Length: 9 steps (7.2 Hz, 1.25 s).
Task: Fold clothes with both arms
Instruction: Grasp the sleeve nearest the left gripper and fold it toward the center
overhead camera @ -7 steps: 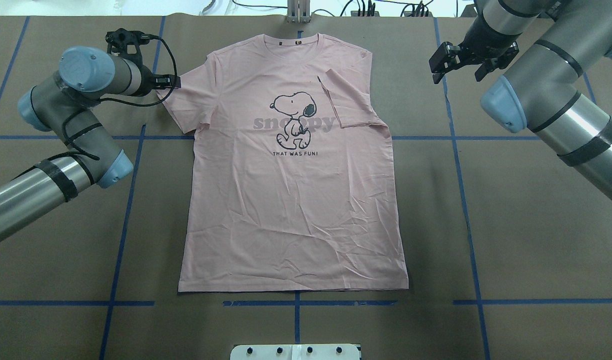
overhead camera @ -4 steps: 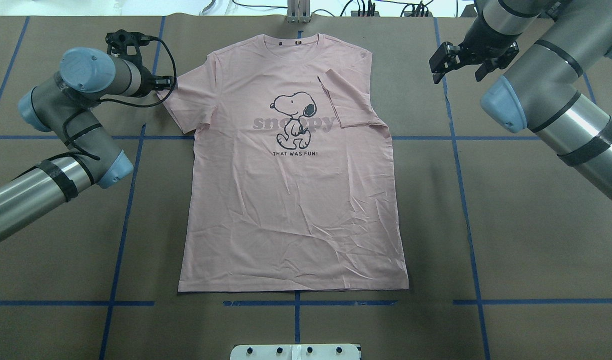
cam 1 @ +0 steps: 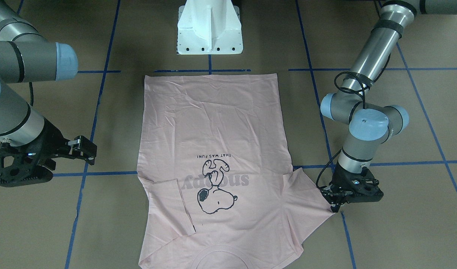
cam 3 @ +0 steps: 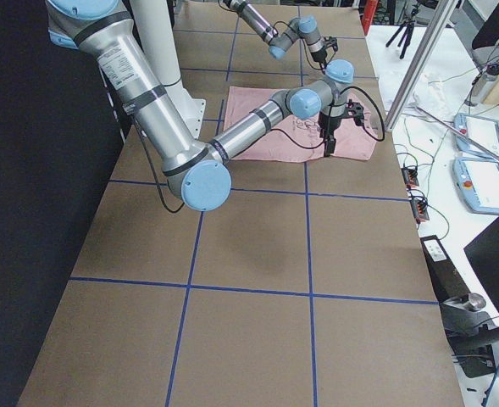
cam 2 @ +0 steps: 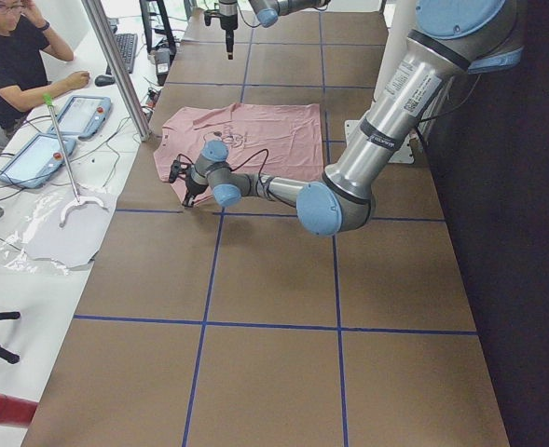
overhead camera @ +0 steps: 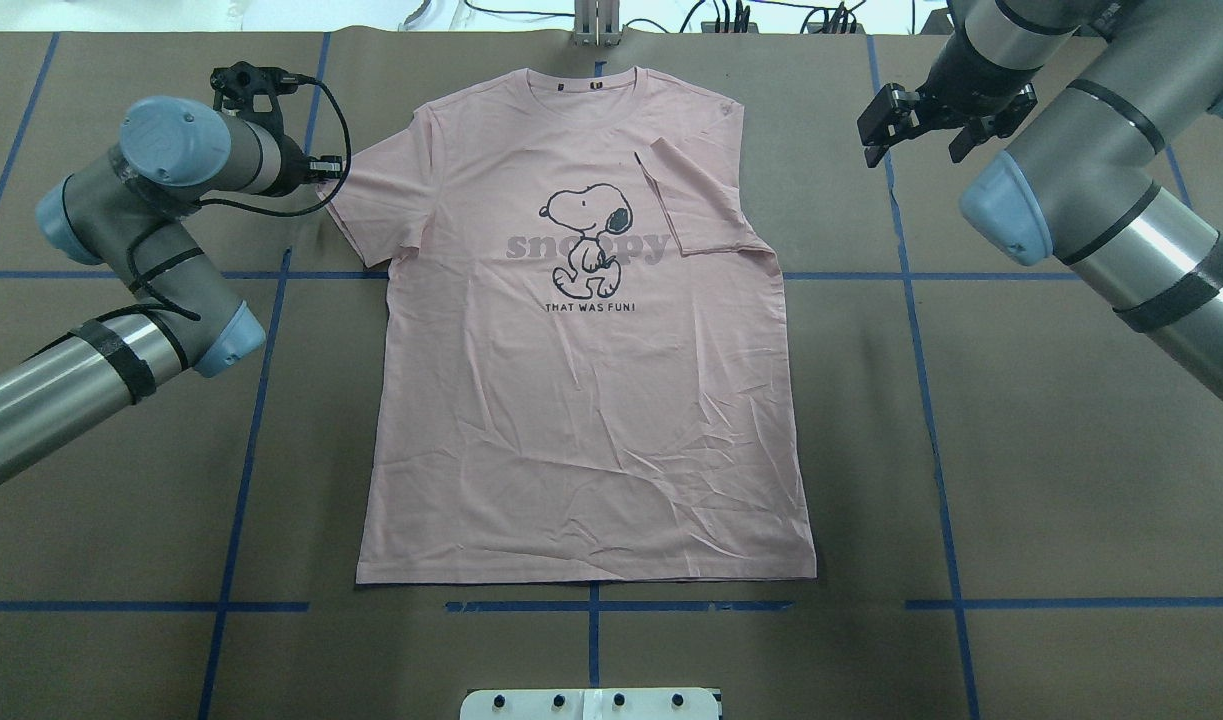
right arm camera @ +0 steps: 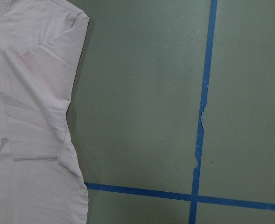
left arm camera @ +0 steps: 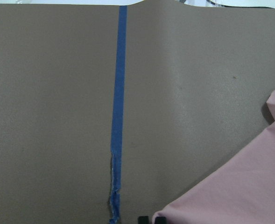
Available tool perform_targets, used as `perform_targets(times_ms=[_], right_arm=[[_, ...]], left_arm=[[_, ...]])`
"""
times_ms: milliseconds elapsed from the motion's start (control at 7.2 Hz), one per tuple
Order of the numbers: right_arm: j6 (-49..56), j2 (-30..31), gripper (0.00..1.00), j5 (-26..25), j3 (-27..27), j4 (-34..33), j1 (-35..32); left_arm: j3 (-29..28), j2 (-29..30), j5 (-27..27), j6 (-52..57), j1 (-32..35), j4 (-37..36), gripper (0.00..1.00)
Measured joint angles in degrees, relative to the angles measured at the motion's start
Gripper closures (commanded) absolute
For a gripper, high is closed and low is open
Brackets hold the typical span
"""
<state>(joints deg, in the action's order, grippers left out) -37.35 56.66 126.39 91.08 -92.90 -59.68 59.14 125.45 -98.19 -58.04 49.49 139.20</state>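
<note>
The pale pink Snoopy T-shirt lies flat and face up on the brown table, collar at the far edge. One sleeve is folded in over the chest; the other sleeve lies spread out. My left gripper is low at that spread sleeve's outer corner. In the left wrist view its fingertips stand close together at the pink cloth, still closing on the sleeve corner, which is drawn to a point. My right gripper is open and empty, off the shirt's far right side.
The white pedestal base stands at the near table edge. Blue tape lines cross the brown table cover. In the exterior left view an operator sits at a side desk with tablets, behind a metal post.
My left gripper has lowered slightly and nearly closed at the sleeve's edge. My right gripper has not moved. The shirt's body has not moved.
</note>
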Motion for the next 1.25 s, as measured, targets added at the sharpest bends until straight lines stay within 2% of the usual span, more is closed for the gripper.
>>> perform_targets(times_ms=[278, 556, 695, 834, 1251], right_arm=[[0.0, 0.06, 0.0, 0.0, -0.21, 0.23, 0.0], [0.06, 0.1, 0.0, 0.0, -0.28, 0.47, 0.0], [0.08, 0.11, 0.0, 0.02, -0.29, 0.53, -0.03], [0.08, 0.12, 0.0, 0.06, -0.28, 0.58, -0.12], [0.09, 0.2, 0.0, 0.2, -0.18, 0.61, -0.25]], left_arm=[[3.21, 0.74, -0.6, -0.1, 0.16, -2.58, 1.0], [10.4, 1.68, -1.12, -1.57, 0.14, -10.16, 1.0], [11.12, 3.35, -1.11, -5.08, -0.8, -11.81, 1.0], [9.44, 6.09, -0.94, -9.99, -2.63, -12.33, 1.0], [-1.57, 17.65, -0.52, -19.97, -5.95, -11.66, 1.0]])
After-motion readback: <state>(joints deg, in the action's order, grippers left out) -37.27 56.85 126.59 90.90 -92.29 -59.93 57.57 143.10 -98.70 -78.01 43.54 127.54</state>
